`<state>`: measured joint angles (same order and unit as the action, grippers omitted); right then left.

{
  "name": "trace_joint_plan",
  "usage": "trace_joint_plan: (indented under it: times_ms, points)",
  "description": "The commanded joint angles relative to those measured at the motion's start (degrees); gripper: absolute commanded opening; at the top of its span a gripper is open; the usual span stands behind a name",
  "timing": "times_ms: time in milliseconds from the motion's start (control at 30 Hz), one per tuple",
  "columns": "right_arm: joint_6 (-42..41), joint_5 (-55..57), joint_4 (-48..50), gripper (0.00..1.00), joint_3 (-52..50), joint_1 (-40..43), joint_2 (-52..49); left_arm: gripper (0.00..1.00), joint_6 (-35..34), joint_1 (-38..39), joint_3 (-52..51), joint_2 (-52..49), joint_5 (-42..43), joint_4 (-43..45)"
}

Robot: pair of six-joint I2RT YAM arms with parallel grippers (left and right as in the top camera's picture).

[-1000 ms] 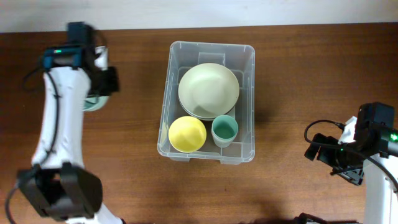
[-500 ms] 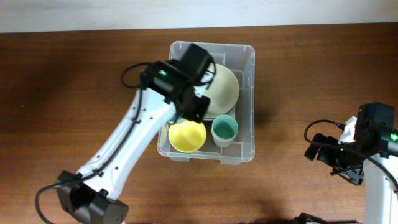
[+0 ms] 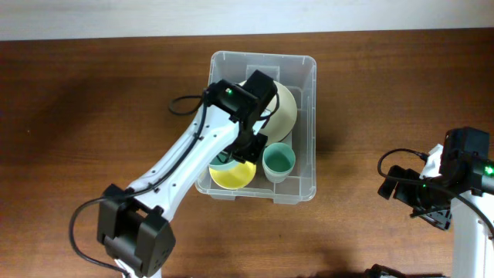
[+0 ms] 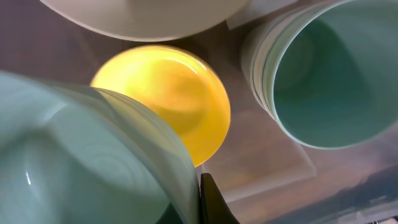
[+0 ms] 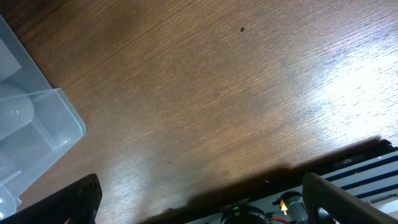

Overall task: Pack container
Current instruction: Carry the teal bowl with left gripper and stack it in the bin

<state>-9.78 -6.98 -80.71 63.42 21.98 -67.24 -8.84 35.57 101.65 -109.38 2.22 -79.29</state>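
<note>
Container [image 3: 262, 55]: clear, rectangular, at mid-table, directly beneath the left pincer [image 3: 248, 145]. That pincer is clenched on the rim of a mint bowl [image 4: 81, 162], held low over the yellow bowl [image 4: 168, 99] just below it, apparently so the two can nest and save space. A teal cup [image 3: 279, 161] stands beside the pincer and a large pale bowl [image 3: 282, 108] lies behind it. Far right, the right pincer [image 3: 413, 202] stands released over the table [image 3: 363, 116], well apart, probably to leave room.

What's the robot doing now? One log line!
left end effector: shut on mint bowl, over container | right end effector: open, over table
</note>
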Motion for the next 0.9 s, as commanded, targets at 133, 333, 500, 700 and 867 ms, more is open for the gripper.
trace_joint_plan:
  times_ms: [133, 333, 500, 700, 867]
  points:
    - [0.5, -0.3, 0.0, 0.99, -0.2, -0.3, 0.0, 0.25, -0.7, 0.1, -0.3, -0.3, 0.7, 0.0]
    - [0.5, -0.3, 0.0, 0.99, -0.2, -0.3, 0.0, 0.44, -0.7, 0.1, 0.0, -0.2, 1.7, -0.1]
    - [0.5, -0.3, 0.0, 0.99, -0.2, -0.2, 0.0, 0.44, -0.3, -0.5, 3.6, 0.5, -0.9, -1.8]
    - [0.5, -0.3, 0.0, 0.99, -0.2, -0.2, 0.0, 0.44, -0.3, -3.6, 8.9, 5.6, -8.8, -4.8]
    - [0.5, -0.3, 1.4, 0.99, -0.1, -0.3, -0.1, 0.44, -0.8, -11.3, 9.2, 14.7, -11.7, -4.2]
